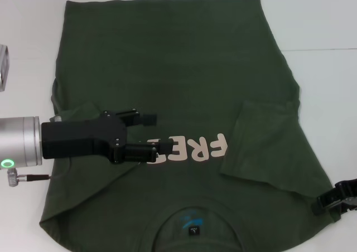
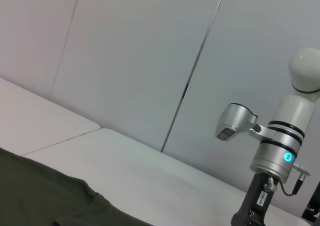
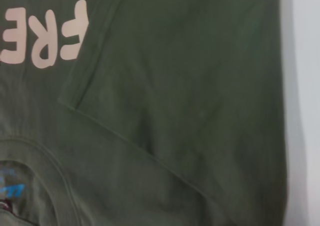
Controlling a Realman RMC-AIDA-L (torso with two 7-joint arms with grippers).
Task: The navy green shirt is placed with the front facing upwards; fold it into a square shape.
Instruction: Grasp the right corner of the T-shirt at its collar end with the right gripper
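The navy green shirt (image 1: 173,68) lies flat on the white desk (image 1: 323,23), front side up, with the collar toward the robot and the hem at the far side. Both sleeves are folded inward onto the body; the right sleeve (image 1: 262,146) forms a flap beside the pink lettering (image 1: 195,148). The left gripper (image 1: 153,135) reaches over the chest of the shirt, its jaws spread apart and holding nothing; the lower finger covers part of the lettering. The right gripper (image 1: 337,199) sits at the shirt's right edge near the shoulder; its jaws are partly open. Bare desk is free on the left, right and far sides.
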